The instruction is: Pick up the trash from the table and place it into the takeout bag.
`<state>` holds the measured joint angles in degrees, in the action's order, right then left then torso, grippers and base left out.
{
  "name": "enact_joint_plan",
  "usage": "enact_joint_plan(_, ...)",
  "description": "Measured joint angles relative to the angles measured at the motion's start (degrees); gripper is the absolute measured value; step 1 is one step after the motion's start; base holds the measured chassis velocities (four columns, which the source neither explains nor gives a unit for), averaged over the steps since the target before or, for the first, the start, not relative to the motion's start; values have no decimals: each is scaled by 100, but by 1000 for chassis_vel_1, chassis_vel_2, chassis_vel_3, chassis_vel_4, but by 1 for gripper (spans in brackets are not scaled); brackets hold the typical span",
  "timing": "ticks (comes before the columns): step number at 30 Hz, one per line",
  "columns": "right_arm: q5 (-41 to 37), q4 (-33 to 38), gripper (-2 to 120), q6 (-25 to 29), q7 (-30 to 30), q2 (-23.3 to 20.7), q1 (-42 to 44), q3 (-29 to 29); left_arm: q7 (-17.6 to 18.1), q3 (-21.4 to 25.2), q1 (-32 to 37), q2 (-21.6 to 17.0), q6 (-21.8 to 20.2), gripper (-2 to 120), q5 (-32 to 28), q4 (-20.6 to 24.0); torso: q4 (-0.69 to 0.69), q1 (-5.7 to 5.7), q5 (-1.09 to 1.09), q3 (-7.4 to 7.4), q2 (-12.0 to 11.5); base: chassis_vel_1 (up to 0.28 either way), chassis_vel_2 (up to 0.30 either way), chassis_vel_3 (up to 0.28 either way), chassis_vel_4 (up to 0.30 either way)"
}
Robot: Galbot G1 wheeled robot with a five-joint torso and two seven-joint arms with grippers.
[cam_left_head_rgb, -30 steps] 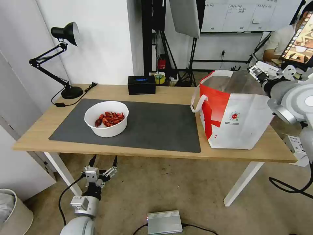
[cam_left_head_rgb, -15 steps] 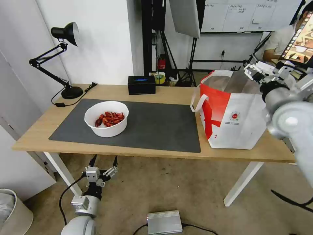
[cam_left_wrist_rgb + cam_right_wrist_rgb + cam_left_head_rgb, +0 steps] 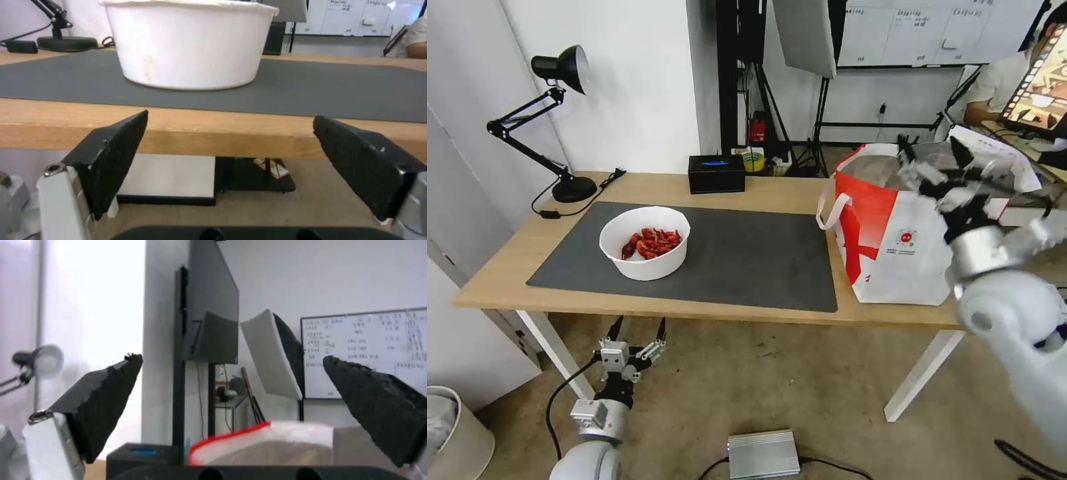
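The white round bowl of red crayfish shells (image 3: 644,241) stands on the left half of the dark grey mat (image 3: 747,260) on the light-wood table (image 3: 760,190). In the left wrist view the bowl (image 3: 189,43) sits just beyond the table's front edge (image 3: 213,136). My left gripper (image 3: 637,335) hangs open and empty below that edge, under the bowl. The red-and-white takeout bag (image 3: 887,240) stands open at the table's right end. My right gripper (image 3: 935,160) is open and empty, raised over the bag's near right corner; the bag's rim (image 3: 267,436) lies below its fingers.
A black desk lamp (image 3: 557,73) stands at the table's back left with its cord on the wood. A black rectangular box (image 3: 716,173) sits at the back edge. On the floor lie a silver unit (image 3: 762,453) and a bin (image 3: 450,433).
My right arm has swung in from the bag's far right side toward me and leftward, now overlapping the bag's right part. The left gripper, bowl and bag have not moved.
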<state>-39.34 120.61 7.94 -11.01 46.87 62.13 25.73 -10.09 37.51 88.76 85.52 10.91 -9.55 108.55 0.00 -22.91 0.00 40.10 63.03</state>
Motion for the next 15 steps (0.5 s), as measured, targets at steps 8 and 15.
enact_joint_plan(8, 1195, 103, 100, 321, 200, 777, 1047, 60, 2, 45, 65, -93, 3, 100, -71, 69, 0, 0, -1, 0, -1, 0, 0, 0, 0)
enact_joint_plan(15, 1874, 116, 100, 337, -32, 1465, 1661, 36, 3, 43, 84, -136, -16, 100, -87, 147, 0, 0, -2, 0, 0, 0, 0, 0, 0)
